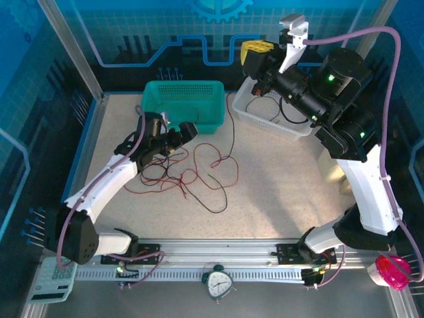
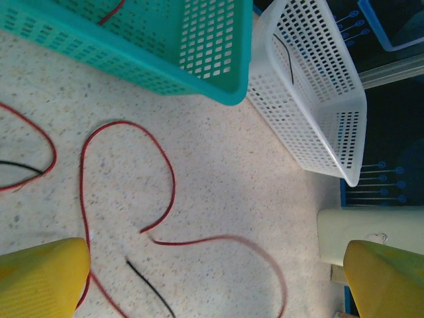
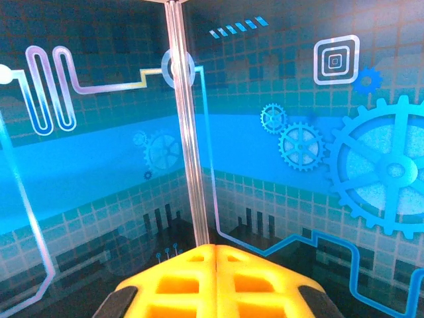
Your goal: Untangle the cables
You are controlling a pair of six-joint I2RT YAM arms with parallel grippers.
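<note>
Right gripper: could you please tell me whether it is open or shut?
Shut. In the right wrist view, the right gripper shows its two yellow fingers pressed together along one seam, nothing between them.

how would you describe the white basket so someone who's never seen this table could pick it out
Look to the far edge of the speckled table, where two perforated baskets sit side by side. The white basket is the right-hand one. Unlike the teal basket next to it, it is white and holds a black cable rather than a red cable.
</note>
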